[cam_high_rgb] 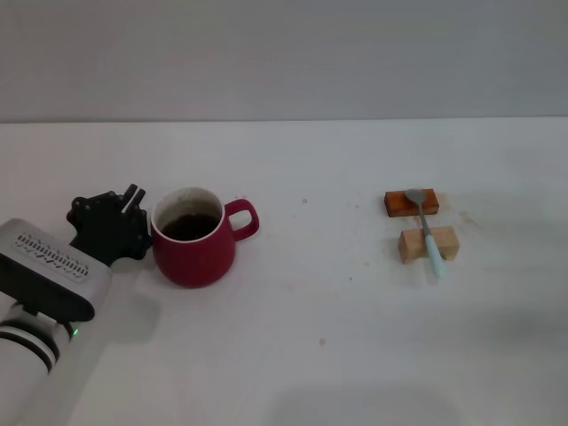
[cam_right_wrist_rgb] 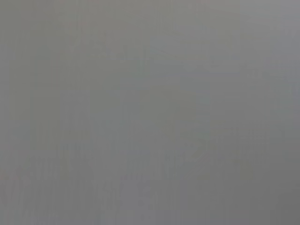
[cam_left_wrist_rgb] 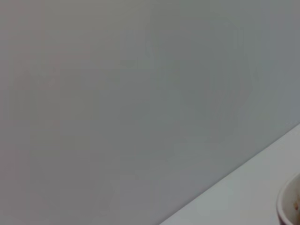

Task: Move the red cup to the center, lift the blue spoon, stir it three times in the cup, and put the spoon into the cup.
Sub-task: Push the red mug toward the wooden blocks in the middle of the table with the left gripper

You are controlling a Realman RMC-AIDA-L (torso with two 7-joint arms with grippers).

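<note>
Head view: the left gripper (cam_high_rgb: 133, 216) is sitting on the left side of the surface (cam_high_rgb: 293, 355), directly against the left wall of the red cup (cam_high_rgb: 195, 240). The black gripper body is masking the fingers, so it cannot be told whether they are released or clenched on the cup. The cup is standing upright with dark liquid inside, its loop handle pointing right, away from the gripper. It is resting well left of the centre, so the move to the centre is judged as not yet done. The coming move turns on one relation: the cup is lying immediately to the right of the left gripper, and the centre is lying farther right along the same line.

The blue spoon (cam_high_rgb: 427, 232) is lying on the right side, well apart from the cup. It is bridging an orange-brown block (cam_high_rgb: 411, 203) and a tan block (cam_high_rgb: 428, 244), with the metal bowl on the far block and the light blue handle pointing near. Its long axis is running far to near. The right arm is not showing here; by side, it is judged the nearer arm for the spoon.

Left wrist view: only an arc of the cup rim (cam_left_wrist_rgb: 289, 202) is appearing at the frame corner, beside bare surface and wall.

Right wrist view: a uniform grey field is showing; no gripper or object is visible.
</note>
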